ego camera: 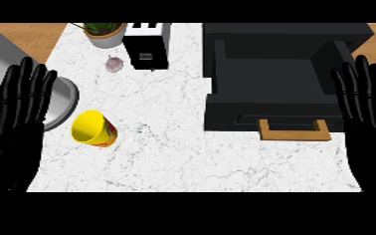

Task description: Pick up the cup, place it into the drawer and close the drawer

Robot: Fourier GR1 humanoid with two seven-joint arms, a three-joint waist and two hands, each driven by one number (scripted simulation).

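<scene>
Two hands are seen, both open with fingers straight, nothing held. Cup (pixel 94 129) is standing upright on the counter (pixel 183 159), yellow mouth facing up. It is placed just right of the left hand (pixel 22 104), not touching; right hand (pixel 358 97) is well apart, across the counter beside the drawer (pixel 272 79). Drawer is shown open, wooden handle (pixel 294 130) toward the robot. Left hand is judged nearer, so a short rightward reach onto the cup's side is called for.
</scene>
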